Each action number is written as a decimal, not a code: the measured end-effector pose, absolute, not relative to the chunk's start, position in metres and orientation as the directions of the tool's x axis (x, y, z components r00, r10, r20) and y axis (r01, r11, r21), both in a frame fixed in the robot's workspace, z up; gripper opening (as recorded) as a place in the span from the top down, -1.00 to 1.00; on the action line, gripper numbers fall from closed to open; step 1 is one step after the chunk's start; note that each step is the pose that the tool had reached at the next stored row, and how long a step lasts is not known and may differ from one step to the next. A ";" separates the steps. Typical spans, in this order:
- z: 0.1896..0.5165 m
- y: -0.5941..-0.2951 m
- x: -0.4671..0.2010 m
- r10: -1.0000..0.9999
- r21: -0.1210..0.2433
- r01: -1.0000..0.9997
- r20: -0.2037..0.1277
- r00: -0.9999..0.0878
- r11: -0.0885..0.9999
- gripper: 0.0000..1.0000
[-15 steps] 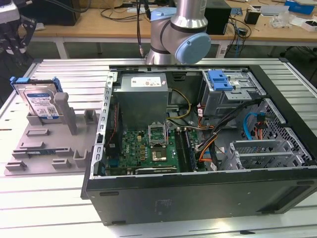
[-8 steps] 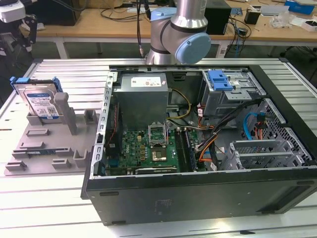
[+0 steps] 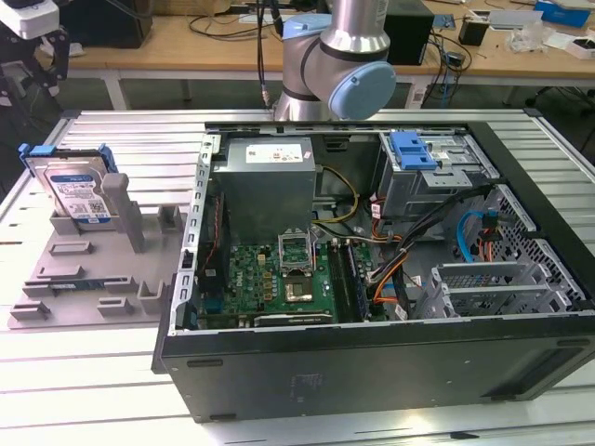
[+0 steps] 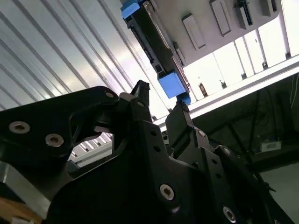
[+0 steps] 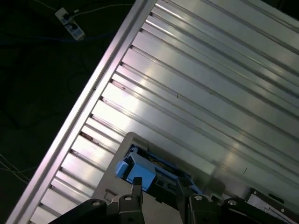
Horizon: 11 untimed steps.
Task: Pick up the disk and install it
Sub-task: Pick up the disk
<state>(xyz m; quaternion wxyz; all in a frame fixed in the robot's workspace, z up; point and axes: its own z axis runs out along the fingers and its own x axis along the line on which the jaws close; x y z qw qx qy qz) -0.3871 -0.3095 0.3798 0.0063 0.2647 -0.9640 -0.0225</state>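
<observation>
Open tool near the disk in its holder

The disk (image 3: 79, 190) stands on edge in a grey holder (image 3: 112, 279) on the table (image 3: 93, 372), to the exterior view's left of the open computer case (image 3: 372, 362). In both wrist views the tool (image 4: 160, 100) has its two fingers spread apart with nothing between them. The disk's blue frame lies well below the fingertips (image 4: 140, 89), in line with the gap; it is not touched.

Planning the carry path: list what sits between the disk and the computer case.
In the exterior view: the upright post and low blocks of the grey holder plate that the disk stands in, reaching to the computer case.
</observation>
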 end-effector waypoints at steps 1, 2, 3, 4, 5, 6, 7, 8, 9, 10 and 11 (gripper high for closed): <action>0.380 -0.309 -0.387 -0.527 0.047 -0.526 0.000 -0.850 0.849 0.15; 0.380 -0.310 -0.387 -0.544 0.047 -0.543 0.001 -0.839 0.838 0.15; 0.380 -0.310 -0.387 -0.559 0.047 -0.558 0.001 -0.829 0.828 0.15; 0.380 -0.310 -0.387 -0.581 0.047 -0.580 0.001 -0.814 0.813 0.13; 0.379 -0.310 -0.387 -0.595 0.047 -0.594 0.001 -0.804 0.803 0.13; 0.379 -0.310 -0.387 -0.610 0.047 -0.609 0.001 -0.793 0.792 0.00; 0.379 -0.310 -0.387 -0.624 0.048 -0.623 0.001 -0.782 0.781 0.00; 0.379 -0.309 -0.387 -0.637 0.048 -0.636 0.003 -0.771 0.770 0.00; 0.379 -0.309 -0.387 -0.644 0.049 -0.643 0.004 -0.765 0.764 0.00; 0.379 -0.309 -0.387 -0.654 0.049 -0.654 0.004 -0.756 0.755 0.00; 0.379 -0.309 -0.387 -0.667 0.050 -0.666 0.004 -0.745 0.744 0.00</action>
